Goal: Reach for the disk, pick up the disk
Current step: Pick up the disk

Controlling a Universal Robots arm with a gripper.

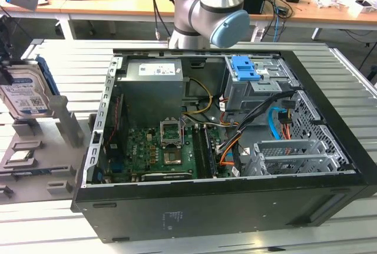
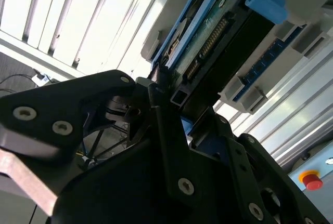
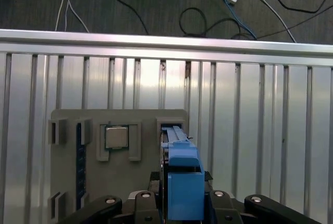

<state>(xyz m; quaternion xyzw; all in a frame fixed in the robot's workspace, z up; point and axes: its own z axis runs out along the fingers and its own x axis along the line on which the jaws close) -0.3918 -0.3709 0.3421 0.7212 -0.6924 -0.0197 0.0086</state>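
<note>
Slatted metal table (image 1: 65, 59) | disk (image 1: 23, 92) upright in grey stand (image 1: 68, 127), left edge of exterior view | hand (image 3: 182, 177) astride it, closed on it | likely dense, rigid, shock-sensitive; hold by its blue-framed edges

Exterior view: set high off the arm, angled down across open computer case (image 1: 224, 148) and slatted surface (image 1: 76, 59), mid range. First wrist view: looking steeply down, near, onto disk (image 3: 179, 177) edge and gray holder (image 3: 67, 120). Second wrist view: very close, slanted along disk end. Shared by all three: disk.
</note>
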